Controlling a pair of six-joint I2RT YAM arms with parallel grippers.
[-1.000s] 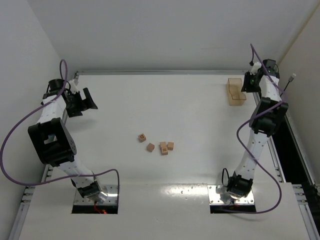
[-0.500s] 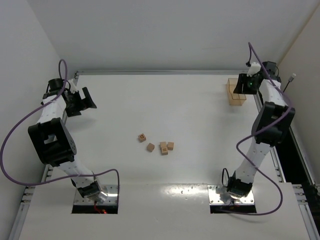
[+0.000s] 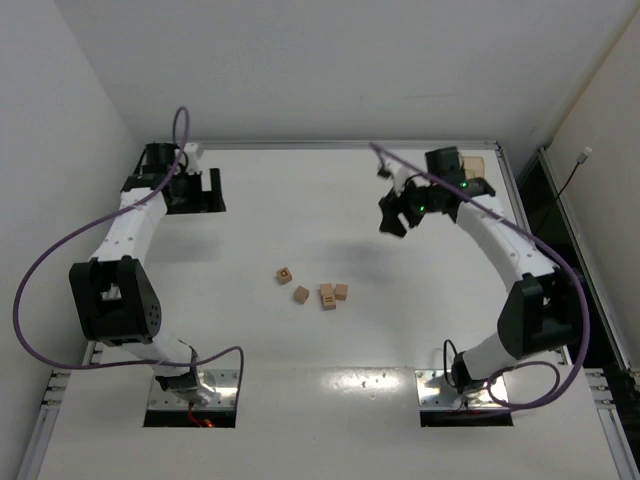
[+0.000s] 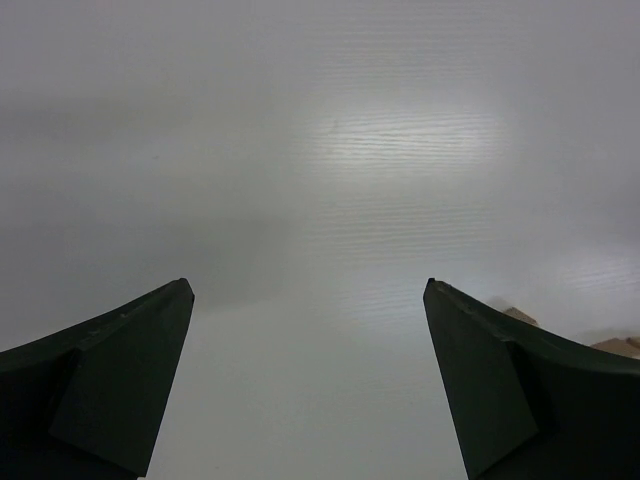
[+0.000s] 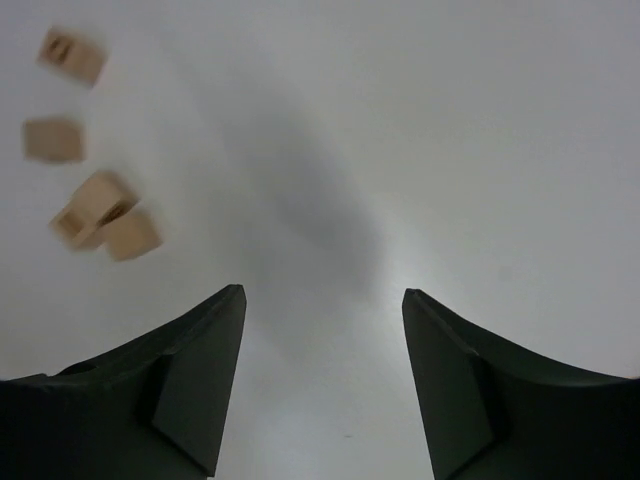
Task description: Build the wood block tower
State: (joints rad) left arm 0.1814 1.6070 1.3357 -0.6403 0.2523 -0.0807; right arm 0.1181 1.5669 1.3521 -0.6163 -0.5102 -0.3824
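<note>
Step in hand: approach for the first pick; no tower yet. The wood blocks [image 3: 327,296] lie loose in a low cluster mid-counter [image 3: 250,215]. Two in the middle touch; I can't tell if one sits on another. A marked cube [image 3: 285,275] sits a little apart at the cluster's left, with a dark mark on its top face.

The right hand [image 3: 398,214] hovers off the counter, behind and to the right of the cluster, jaws apart with nothing between them. The left hand [image 3: 205,190] is at the back left, well apart from the blocks, jaws spread wide and empty.

Likely next: the right hand lowers over one free cube, squares its jaws to two flat faces, then closes.

The blocks are small light tan cubes of matte bare wood with crisp edges. They probably stack flat but look light and easy to nudge. The counter is smooth, white and matte.
</note>
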